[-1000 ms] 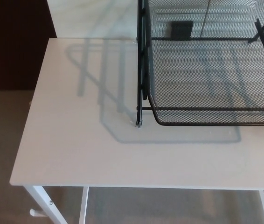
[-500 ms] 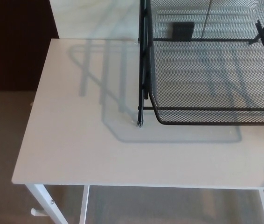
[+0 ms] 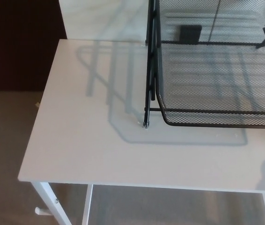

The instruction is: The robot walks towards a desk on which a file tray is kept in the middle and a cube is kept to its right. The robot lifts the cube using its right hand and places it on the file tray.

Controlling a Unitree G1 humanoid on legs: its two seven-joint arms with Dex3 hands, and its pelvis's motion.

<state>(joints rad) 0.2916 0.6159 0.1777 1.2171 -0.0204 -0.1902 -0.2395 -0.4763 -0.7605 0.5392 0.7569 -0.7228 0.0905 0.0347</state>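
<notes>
A black mesh file tray (image 3: 207, 124) fills the right rear of the white desk (image 3: 85, 140). Its upright frame post (image 3: 147, 93) walls off the tray's left side. Open desktop stretches to the left and along the front edge.

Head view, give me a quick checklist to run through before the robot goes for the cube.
1. File tray in view: ok, standing on the desk, cut off at the picture's right edge.
2. Cube in view: not ok, it shows nowhere.
3. Right hand in view: not ok, out of the picture.
4. Left hand state: cannot tell, also out of the picture.
5. Room at the File tray's front for the Cube: ok, bare mesh there.
</notes>
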